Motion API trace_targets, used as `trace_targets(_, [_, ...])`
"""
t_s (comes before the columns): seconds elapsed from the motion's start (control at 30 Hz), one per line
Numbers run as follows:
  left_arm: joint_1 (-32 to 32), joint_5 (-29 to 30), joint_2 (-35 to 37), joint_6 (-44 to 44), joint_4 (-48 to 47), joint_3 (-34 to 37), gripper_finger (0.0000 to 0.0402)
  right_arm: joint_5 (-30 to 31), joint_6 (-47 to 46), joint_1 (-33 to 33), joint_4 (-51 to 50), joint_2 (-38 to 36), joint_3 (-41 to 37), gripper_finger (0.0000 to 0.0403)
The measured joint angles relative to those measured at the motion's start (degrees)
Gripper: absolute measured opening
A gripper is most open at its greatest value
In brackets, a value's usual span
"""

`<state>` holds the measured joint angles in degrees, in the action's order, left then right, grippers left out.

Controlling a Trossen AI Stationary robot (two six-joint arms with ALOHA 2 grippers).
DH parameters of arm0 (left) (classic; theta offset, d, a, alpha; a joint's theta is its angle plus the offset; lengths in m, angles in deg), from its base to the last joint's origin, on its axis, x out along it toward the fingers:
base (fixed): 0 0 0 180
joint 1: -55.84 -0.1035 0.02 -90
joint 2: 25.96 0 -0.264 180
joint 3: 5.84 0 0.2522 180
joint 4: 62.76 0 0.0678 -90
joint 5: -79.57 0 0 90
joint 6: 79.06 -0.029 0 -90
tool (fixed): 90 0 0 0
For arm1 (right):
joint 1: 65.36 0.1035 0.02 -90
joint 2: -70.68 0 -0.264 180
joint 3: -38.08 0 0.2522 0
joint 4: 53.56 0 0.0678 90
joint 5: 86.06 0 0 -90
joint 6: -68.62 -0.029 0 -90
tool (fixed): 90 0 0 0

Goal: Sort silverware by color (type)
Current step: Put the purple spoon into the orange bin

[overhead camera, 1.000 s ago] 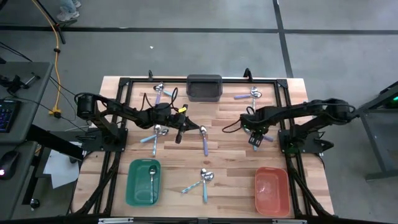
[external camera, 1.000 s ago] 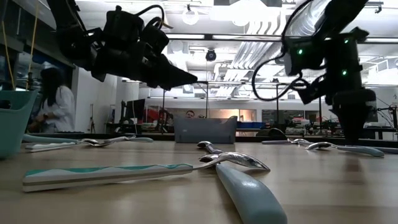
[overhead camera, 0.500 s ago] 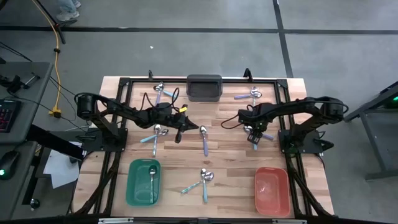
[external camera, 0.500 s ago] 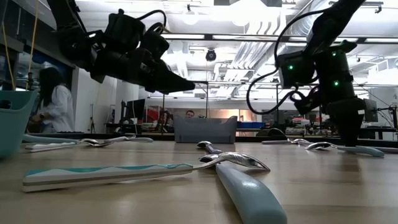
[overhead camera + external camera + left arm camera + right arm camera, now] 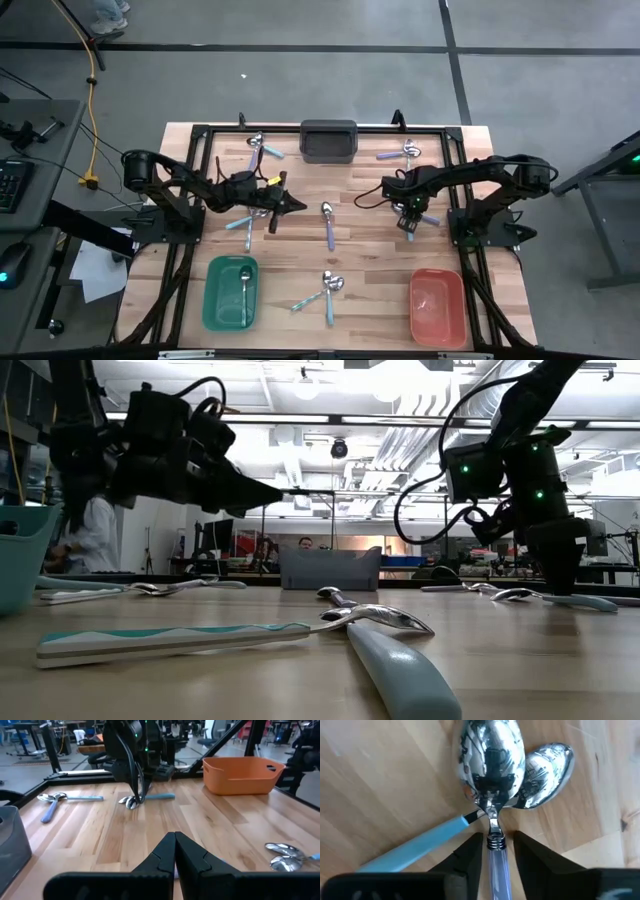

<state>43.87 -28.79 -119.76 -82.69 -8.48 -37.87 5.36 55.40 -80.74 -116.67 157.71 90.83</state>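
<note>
Right pincer [image 5: 494, 851] stands straight down over a pair of crossed spoons, its two fingers [image 5: 467, 854] parted narrowly on either side of the purple-handled spoon [image 5: 495, 815], right at the neck where the shiny bowl meets the handle. No squeeze shows yet; the handle sits in the gap. A blue-handled spoon [image 5: 422, 842] lies crossed under it, its bowl poking out just beside the first, so the close should catch only the purple stem. My judgement: centre the fingers on that stem, shut firmly, then lift straight up so the blue one is not dragged along. The thin metal neck looks slippery; a grip slightly further onto the plastic handle would likely hold better.

Left pincer [image 5: 174, 851] hangs above the counter [image 5: 370, 250] with fingers pressed together on nothing, well apart from the right one, with a light-blue spoon [image 5: 329, 226] beside it. One spoon already lies in the green tray [image 5: 215, 300]; the orange tray [image 5: 438, 303] holds none.

No brand, label or writing can be read anywhere.
</note>
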Motion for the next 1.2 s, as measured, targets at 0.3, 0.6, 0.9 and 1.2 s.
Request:
trace_targets(0.3, [1.03, 0.62, 0.00, -0.06, 0.47, 0.63, 0.0000, 0.13, 0.22, -0.07, -0.56, 0.12, 0.50, 0.0010])
trace_targets(0.6, [2.75, 1.03, 0.00, -1.17, 0.45, 0.64, 0.0000, 1.03, -4.63, 1.42, -8.28, -2.96, 6.74, 0.0016])
trace_targets(0.9, [3.22, 1.32, 0.00, 0.10, 1.20, 0.62, 0.0000, -2.11, -14.08, 6.00, -18.01, -8.66, 15.62, 0.0010])
trace_targets(1.2, [4.20, 3.61, 0.00, -1.41, 1.26, 0.60, 0.0000, -2.69, -26.90, 15.80, -19.61, -12.91, 21.21, 0.0011])
